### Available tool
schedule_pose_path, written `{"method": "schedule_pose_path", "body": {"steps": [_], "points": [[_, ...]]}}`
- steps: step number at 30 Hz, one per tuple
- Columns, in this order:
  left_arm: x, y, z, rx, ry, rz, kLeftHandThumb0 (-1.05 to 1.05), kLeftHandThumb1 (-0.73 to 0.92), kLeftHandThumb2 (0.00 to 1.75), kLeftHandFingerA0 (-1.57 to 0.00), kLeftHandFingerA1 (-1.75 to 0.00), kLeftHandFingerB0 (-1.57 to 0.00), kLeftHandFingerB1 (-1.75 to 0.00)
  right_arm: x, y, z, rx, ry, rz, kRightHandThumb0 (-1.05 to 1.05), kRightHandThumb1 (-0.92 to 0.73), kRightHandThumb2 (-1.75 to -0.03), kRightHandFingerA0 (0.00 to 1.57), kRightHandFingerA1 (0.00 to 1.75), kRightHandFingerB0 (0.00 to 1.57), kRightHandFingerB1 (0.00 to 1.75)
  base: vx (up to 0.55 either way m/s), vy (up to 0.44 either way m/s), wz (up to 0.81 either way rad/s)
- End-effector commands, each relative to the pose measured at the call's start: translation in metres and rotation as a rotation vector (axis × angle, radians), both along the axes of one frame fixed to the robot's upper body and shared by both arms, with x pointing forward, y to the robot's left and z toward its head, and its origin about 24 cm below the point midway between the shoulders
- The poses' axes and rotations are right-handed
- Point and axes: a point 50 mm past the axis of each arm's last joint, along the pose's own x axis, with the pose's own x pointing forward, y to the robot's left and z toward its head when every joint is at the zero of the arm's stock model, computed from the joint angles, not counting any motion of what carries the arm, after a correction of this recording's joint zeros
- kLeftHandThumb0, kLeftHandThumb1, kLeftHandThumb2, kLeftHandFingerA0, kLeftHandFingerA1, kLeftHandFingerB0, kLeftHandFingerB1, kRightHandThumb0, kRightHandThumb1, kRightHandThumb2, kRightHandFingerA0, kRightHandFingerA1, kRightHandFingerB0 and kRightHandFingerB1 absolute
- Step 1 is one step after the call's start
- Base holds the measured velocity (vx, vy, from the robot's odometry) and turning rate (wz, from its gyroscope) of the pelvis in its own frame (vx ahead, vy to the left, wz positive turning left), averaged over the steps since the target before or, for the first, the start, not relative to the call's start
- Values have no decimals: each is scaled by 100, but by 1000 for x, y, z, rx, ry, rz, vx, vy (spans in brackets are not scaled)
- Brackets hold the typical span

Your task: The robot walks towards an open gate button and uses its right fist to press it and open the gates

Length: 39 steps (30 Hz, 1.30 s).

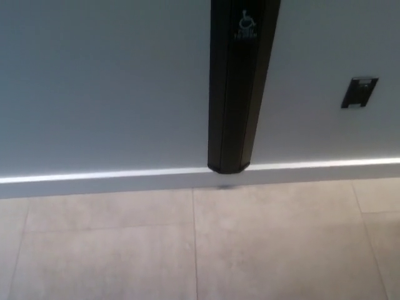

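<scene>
Robot hands out of frame; black button post (pixel 234 94) cropped at top.

Pale tiled floor (pixel 125 250) (thin grout lines), meeting lit baseboard (pixel 94 181).

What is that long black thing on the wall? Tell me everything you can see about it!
The black post is tall, narrow and glossy, with angled faces, maybe metal or plastic. It stands upright against the pale wall, its top cut off by the picture. Near the top is a small light wheelchair sign with tiny writing too blurry to read. Its bottom end stops just above the floor, by the bright strip.
</scene>
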Motion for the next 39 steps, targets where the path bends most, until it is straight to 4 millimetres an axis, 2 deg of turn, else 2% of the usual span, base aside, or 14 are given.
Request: {"method": "schedule_pose_path", "body": {"steps": [1,6,7,13,14,16,17,24,32,35,36,37,39], "points": [[1,6,5,47,-24,23,1,52,103,-102,-95,-100,-69,0,-2,3,3,-22,-2,14,-71,-87,104,87,81,66,229,179,40],[2,8,5,41,-19,20,0,50,103,-100,-95,-101,-69,-1,-1,4,-2,-29,3,16,-69,-90,103,86,80,65,278,198,-10],[2,8,5,43,-19,19,3,47,108,-101,-94,-99,-69,0,-1,4,-3,-29,5,15,-70,-86,104,86,79,65,210,78,10],[3,8,6,38,-27,21,3,50,103,-101,-94,-99,-69,4,0,4,-1,-33,9,12,-72,-84,103,88,80,66,212,7,8],[4,8,6,38,-29,22,3,51,102,-101,-93,-98,-69,6,0,5,-3,-39,6,13,-59,-111,101,97,74,79,224,-70,12],[5,8,6,37,-34,23,3,51,102,-101,-93,-98,-69,8,0,5,-6,-46,3,13,-59,-111,101,97,74,79,178,-143,16],[5,8,6,37,-35,24,4,46,105,-101,-93,-99,-69,8,0,5,-6,-48,2,15,-70,-89,105,89,80,67,305,-138,13],[3,7,5,32,-31,24,6,46,105,-103,-97,-99,-71,7,-2,6,-1,-53,-6,14,-69,-91,105,87,82,67,258,-187,-3],[5,6,5,30,-24,18,1,54,95,-101,-94,-96,-68,10,0,9,9,-77,-6,17,-68,-91,104,87,81,67,235,117,-13],[7,6,6,34,-29,16,2,53,96,-100,-92,-95,-68,12,1,11,7,-84,-2,16,-68,-91,102,85,80,67,279,227,9],[7,6,6,34,-31,18,4,45,109,-102,-91,-98,-67,13,1,11,11,-89,-3,14,-70,-90,102,87,80,67,269,131,-1],[7,7,6,37,-29,19,1,42,116,-106,-103,-101,-69,14,0,12,15,-95,-7,15,-71,-89,103,86,82,67,202,90,9],[7,7,6,47,-20,12,0,46,114,-109,-109,-102,-71,14,0,12,12,-90,-13,16,-68,-91,103,84,81,66,187,67,9]]}}
